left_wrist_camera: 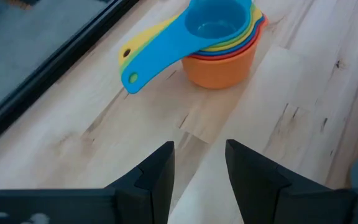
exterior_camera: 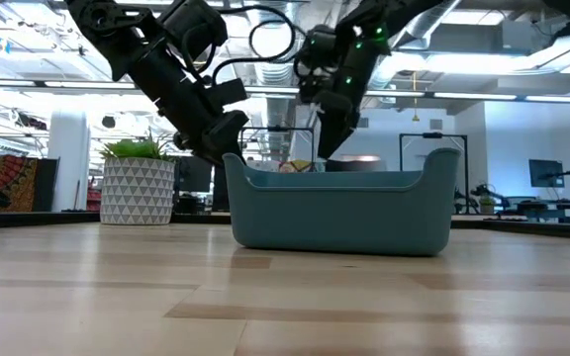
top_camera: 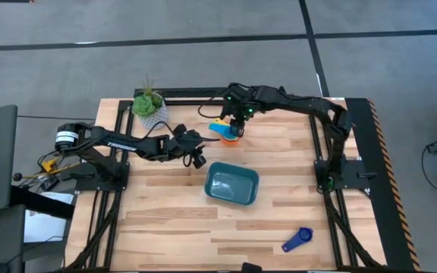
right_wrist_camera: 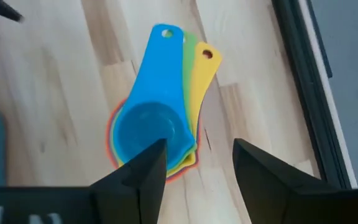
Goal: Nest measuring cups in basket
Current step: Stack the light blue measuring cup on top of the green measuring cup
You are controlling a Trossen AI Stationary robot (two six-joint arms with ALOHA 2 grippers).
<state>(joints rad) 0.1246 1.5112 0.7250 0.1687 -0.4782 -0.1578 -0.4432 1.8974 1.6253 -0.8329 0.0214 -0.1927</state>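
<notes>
Several measuring cups [right_wrist_camera: 154, 134] sit nested on the table [top_camera: 294, 189], outside the teal basket [top_camera: 232, 184]. Right gripper [right_wrist_camera: 194, 165] hovers above them, fingers apart; left gripper [left_wrist_camera: 199, 165] nearby, fingers apart, empty.

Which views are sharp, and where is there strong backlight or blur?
Low view: bright ceiling lights backlight the arms into silhouettes above the teal plastic basket. Left wrist view: the nested plastic measuring cups are sharp, its own dark fingers soft.

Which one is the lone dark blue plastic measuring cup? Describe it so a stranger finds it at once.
Start at the teal plastic basket mid-table. Go toward the table's near right corner: the dark blue plastic measuring cup lies alone on bare wood. The other cups sit stacked in the orange cup beyond the basket.
</notes>
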